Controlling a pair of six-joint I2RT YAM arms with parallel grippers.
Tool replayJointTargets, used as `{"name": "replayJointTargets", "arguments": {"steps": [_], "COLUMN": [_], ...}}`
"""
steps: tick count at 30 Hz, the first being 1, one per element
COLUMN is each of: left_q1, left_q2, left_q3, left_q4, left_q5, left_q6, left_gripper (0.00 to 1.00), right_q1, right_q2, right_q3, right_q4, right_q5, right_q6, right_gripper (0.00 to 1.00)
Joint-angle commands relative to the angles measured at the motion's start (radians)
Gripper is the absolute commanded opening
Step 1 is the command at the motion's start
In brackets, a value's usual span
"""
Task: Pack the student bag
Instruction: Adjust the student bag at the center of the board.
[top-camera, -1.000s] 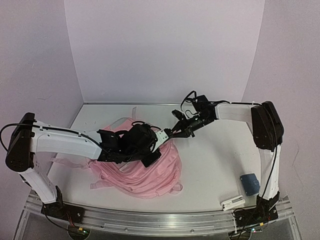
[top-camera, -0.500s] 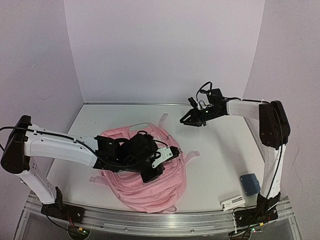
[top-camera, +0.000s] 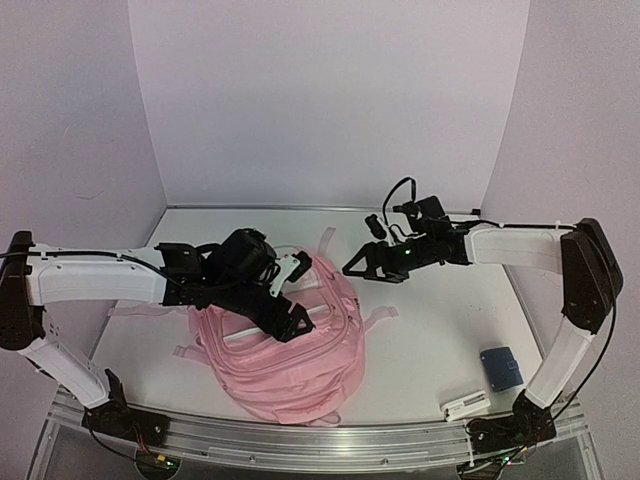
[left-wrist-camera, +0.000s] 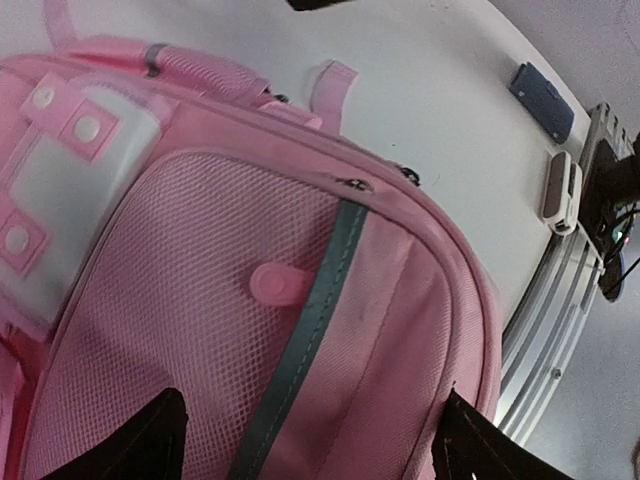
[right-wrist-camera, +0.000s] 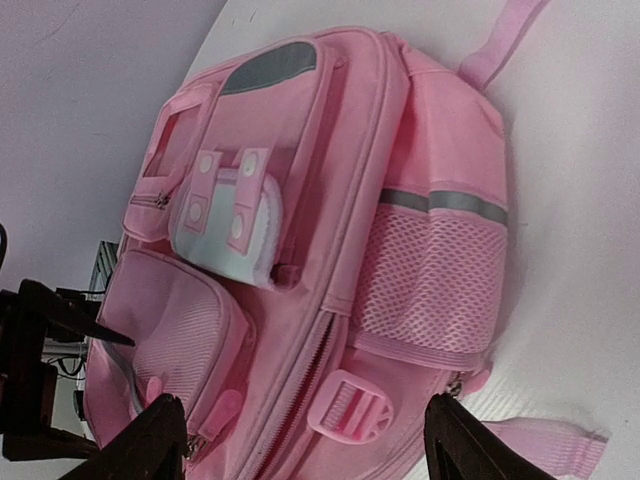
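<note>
stretches left arm (top-camera: 90, 280) low and nearly level from near-left base toward middle, wrist angled down. holds left gripper (top-camera: 297, 296) spread wide, fingertips pointing down and rightward, gripping nothing. raises right arm (top-camera: 520, 245) from near-right base, elbow high at right edge, forearm running leftward. carries right gripper (top-camera: 372, 272) with jaws wide apart, tips aimed left and down, clasping nothing.

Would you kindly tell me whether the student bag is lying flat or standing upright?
The student bag lies flat on the table, front pockets facing up.

Overhead, two wrist close-ups on bag (top-camera: 290, 365)
</note>
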Motion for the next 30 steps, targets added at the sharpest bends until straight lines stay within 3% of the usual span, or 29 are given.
{"name": "replayJointTargets", "arguments": {"steps": [1,9,16,21,23,30], "left_q1": [0.098,0.294,0.361,0.415,0.430,0.473], "left_q2": [-0.093,-0.272,-0.335,-0.324,-0.305,-0.152], "left_q3": [0.062,-0.056,-0.190,-0.289,-0.312,-0.297], "left_q4": [-0.177,-0.392,-0.409,-0.277,-0.210,0.106], "left_q5": [-0.129,-0.134,-0.121,-0.041,-0.023,0.030], "left_q6": [-0.301,-0.548,-0.620,-0.632,-0.623,-0.560], "left_gripper": [0.85,0.94,0.99,1.00,1.00,0.99], "right_q1": [0.066,0.152,0.194,0.211,0.216,0.284], "right_q2": [0.020,0.122,0.190,0.215,0.194,0.070], "right_q3": [-0.007,0.030,0.046,0.043,0.024,-0.105], "right_q4": [0.065,0.125,0.183,0.197,0.199,0.215], "right_q5": [0.076,0.035,0.036,0.036,0.049,0.104], "right_q6": [0.044,0.073,0.110,0.133,0.144,0.213], "right_gripper": [0.74,0.49,0.40,0.09,0.01,0.00]}}
